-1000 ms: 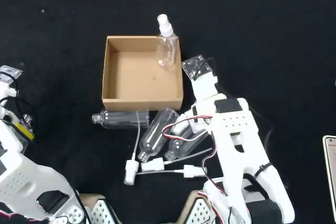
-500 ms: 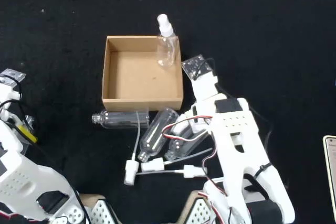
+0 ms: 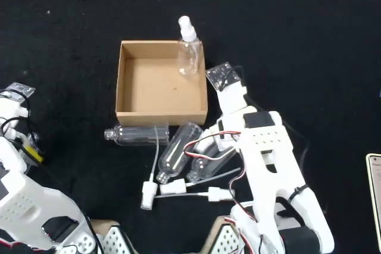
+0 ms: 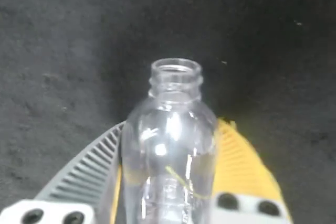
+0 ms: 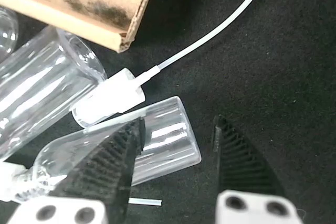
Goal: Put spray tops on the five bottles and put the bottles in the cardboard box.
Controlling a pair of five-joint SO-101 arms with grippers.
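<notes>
The left gripper (image 4: 173, 129), clamped on a topless bottle (image 4: 169, 150), shifts slightly inward, probably bringing it for capping, while the right gripper (image 5: 178, 124) hangs partly open over a lying bottle (image 5: 163, 137) beside the box (image 5: 79, 3).

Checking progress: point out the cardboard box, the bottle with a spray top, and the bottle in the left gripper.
cardboard box (image 3: 161, 118), high view, front wall.
bottle with spray top (image 3: 189, 59), high view, clear body.
held open-necked bottle (image 4: 169, 140), left wrist view, shoulder.
</notes>
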